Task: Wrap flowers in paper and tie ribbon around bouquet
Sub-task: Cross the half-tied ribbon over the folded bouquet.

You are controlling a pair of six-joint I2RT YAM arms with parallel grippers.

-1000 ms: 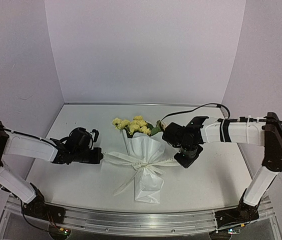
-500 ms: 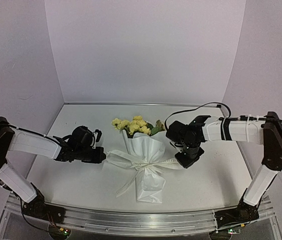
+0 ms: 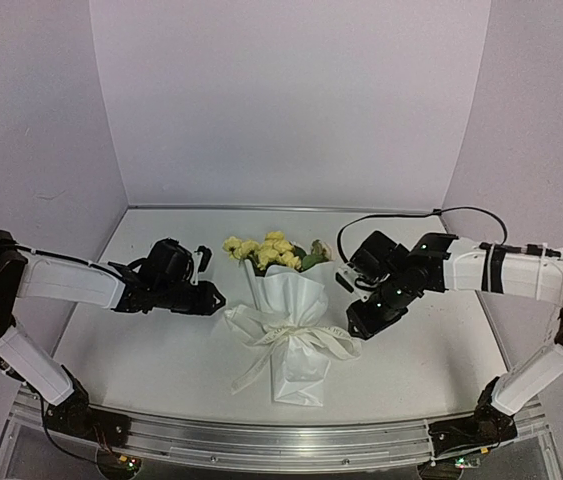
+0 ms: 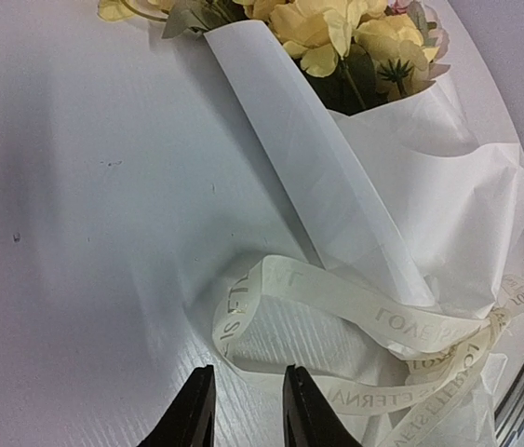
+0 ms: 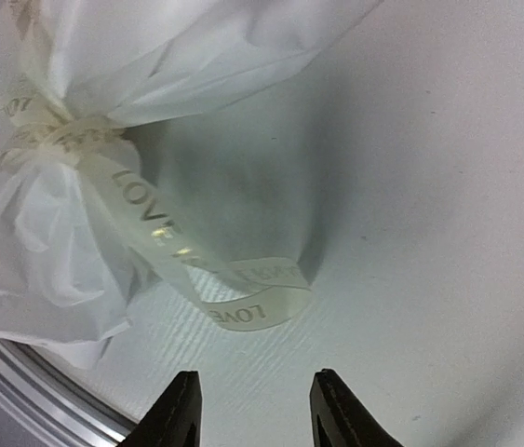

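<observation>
The bouquet stands in the middle of the table in the top view: yellow flowers (image 3: pixel 264 249) stick out of a white paper (image 3: pixel 294 290) cone, with the cream ribbon (image 3: pixel 296 337) tied in a bow at its waist. My left gripper (image 3: pixel 218 298) is open just left of the bow. In the left wrist view its fingers (image 4: pixel 302 410) stand apart in front of the ribbon (image 4: pixel 336 298) loop, with the flowers (image 4: pixel 336 37) and paper (image 4: pixel 429 186) beyond. My right gripper (image 3: pixel 354 324) is open, and the ribbon (image 5: pixel 243 303) loop lies free ahead of it (image 5: pixel 257 414).
An aluminium rail (image 3: pixel 261 435) runs along the near table edge and shows in the right wrist view (image 5: pixel 20 391). White walls close the back and sides. The right arm's black cable (image 3: pixel 391 216) arcs to the right of the bouquet.
Both grippers have opened and let go of the bow loops, which have slackened back toward the knot. The left gripper has shifted right toward the bouquet, and the right arm has stretched out lower.
</observation>
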